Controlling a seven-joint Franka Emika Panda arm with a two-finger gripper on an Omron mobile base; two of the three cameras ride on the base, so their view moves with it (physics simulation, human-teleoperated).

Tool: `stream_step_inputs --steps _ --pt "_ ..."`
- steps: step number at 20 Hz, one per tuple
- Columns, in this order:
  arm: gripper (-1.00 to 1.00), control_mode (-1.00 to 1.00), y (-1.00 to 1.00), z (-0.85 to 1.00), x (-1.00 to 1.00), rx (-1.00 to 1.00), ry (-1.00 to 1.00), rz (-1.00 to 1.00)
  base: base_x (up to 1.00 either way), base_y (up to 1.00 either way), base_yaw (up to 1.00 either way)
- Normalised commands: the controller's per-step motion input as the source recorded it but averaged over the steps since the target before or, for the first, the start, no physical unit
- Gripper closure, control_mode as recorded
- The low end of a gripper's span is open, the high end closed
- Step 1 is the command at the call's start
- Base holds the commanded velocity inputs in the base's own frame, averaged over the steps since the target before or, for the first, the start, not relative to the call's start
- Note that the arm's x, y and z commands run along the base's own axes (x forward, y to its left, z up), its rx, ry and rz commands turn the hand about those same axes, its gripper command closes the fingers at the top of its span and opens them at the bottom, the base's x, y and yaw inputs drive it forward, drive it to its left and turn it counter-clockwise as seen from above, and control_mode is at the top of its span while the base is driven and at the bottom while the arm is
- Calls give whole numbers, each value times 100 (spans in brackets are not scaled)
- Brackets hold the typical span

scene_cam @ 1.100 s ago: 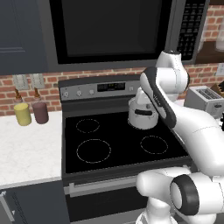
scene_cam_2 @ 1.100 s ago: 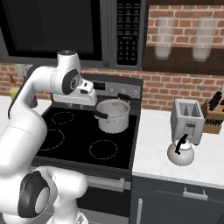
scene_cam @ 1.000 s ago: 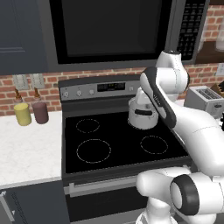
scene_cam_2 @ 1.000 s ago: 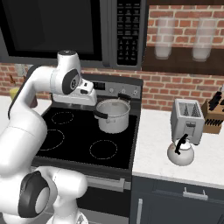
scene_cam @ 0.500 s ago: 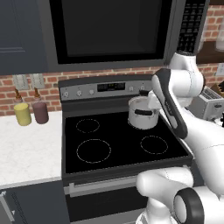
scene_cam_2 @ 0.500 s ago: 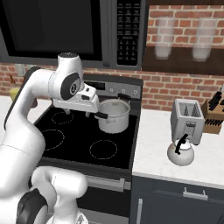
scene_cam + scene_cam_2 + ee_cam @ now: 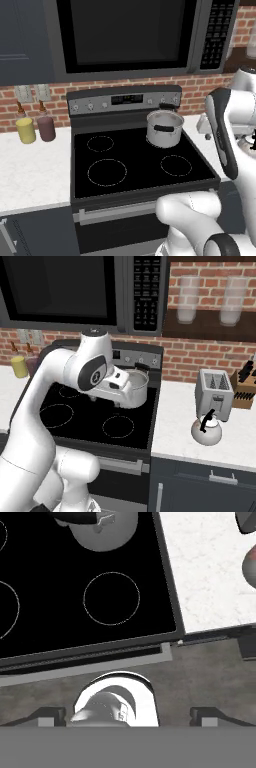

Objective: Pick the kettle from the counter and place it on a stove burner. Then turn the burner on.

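A grey pot [image 7: 164,128] occupies the cooktop's back right; the toaster [image 7: 215,393] stands just behind the kettle [image 7: 206,429].

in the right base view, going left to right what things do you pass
yellow bottle → robot arm → grey pot → kettle → toaster → knife block

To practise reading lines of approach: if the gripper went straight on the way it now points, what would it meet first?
Likely the stove's front edge, or the grey floor just beyond it; the open gripper points downward, and depth is unclear.
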Motion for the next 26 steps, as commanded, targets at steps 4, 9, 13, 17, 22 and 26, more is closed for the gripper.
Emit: stream_step_inputs --steps 4,9,13,17,22,26 --pt "-100 -100 -100 0 -2 0 0 -14 0 0 0" --pt "-100 -100 -100 0 18 0 0 -8 0 0 0" --pt "-100 -100 -93 0 72 0 0 -1 0 0 0" --pt "-100 -100 -58 -1 87 0 0 0 0 0 0" --pt "-100 -100 -42 -21 94 0 0 0 0 0 0" --pt "-100 -100 -59 -40 79 0 3 0 0 0 0"
